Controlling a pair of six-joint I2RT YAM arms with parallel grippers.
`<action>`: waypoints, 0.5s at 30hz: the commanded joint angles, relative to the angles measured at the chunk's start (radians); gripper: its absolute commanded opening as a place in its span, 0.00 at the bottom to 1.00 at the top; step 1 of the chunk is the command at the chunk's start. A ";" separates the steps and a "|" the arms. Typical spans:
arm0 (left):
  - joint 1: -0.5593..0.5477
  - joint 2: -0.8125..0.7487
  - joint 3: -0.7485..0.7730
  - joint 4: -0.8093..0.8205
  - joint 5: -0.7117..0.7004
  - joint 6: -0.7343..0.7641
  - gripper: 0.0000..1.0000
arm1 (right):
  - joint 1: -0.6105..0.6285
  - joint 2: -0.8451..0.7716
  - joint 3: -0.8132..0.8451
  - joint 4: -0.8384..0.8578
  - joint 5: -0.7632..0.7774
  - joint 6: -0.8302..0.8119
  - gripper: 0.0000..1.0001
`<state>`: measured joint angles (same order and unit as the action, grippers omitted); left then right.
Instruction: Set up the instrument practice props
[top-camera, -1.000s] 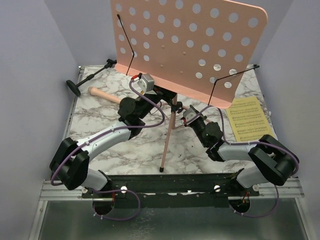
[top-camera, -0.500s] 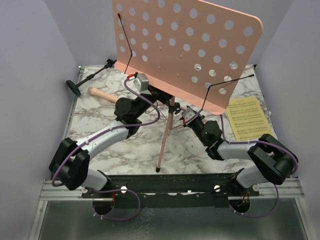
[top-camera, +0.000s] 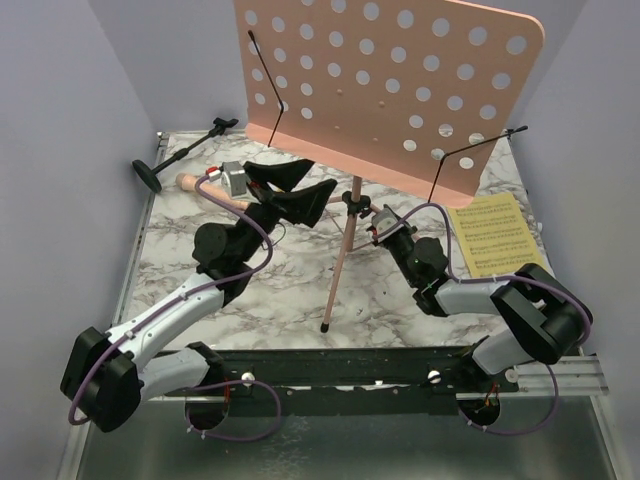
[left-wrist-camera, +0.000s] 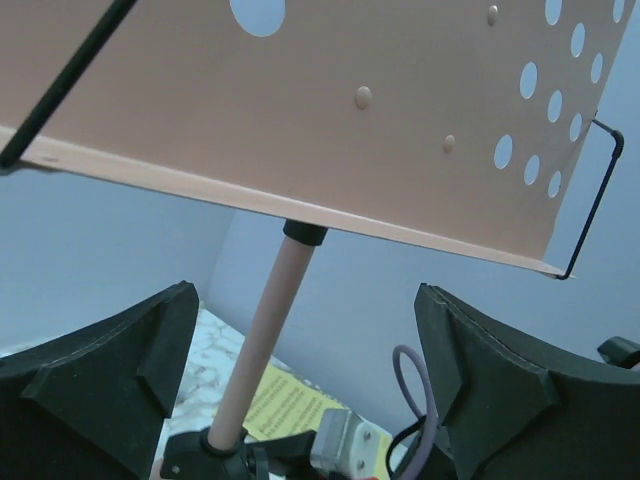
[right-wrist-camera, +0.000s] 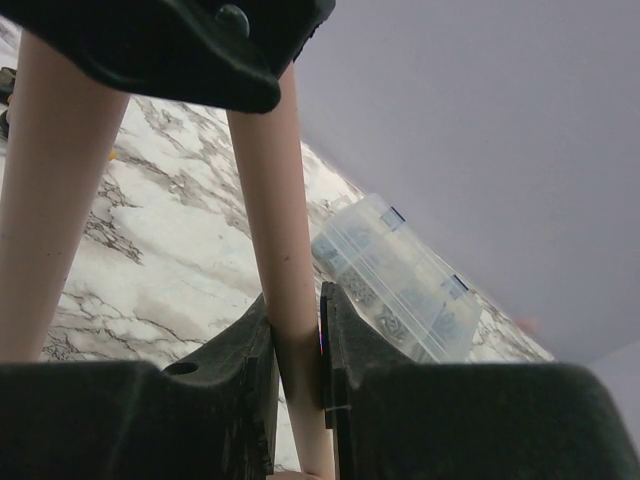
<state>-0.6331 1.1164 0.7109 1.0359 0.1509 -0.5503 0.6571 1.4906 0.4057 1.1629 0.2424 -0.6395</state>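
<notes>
The pink perforated music stand stands on its tripod in the middle of the marble table. My right gripper is shut on one pink tripod leg, just below the black hub. My left gripper is open, to the left of the stand's pole and apart from it; the left gripper looks up at the underside of the desk. A yellow music sheet lies flat at the right. The black mic stand lies on its side at the back left. The pink-beige microphone lies near it, partly hidden by my left arm.
A clear plastic compartment box sits on the table beyond the stand's legs in the right wrist view. Grey walls close in the table on the left, back and right. The front tripod leg's foot rests near the front edge.
My left gripper opened, let go of the stand's pole and drew back to the left. The stand's desk swung a little to the right. The right gripper stays shut on the leg.
</notes>
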 joint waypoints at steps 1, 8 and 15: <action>0.001 -0.078 -0.027 -0.232 0.018 -0.106 0.98 | -0.015 0.073 -0.050 -0.183 0.103 0.128 0.00; 0.001 -0.134 -0.096 -0.443 0.059 -0.287 0.96 | -0.014 0.040 -0.048 -0.202 0.082 0.137 0.00; -0.003 0.076 -0.067 -0.433 0.158 -0.405 0.85 | -0.015 0.034 -0.039 -0.224 0.062 0.137 0.00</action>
<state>-0.6331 1.0866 0.6228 0.6472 0.2150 -0.8650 0.6571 1.4963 0.4065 1.1748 0.2462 -0.6315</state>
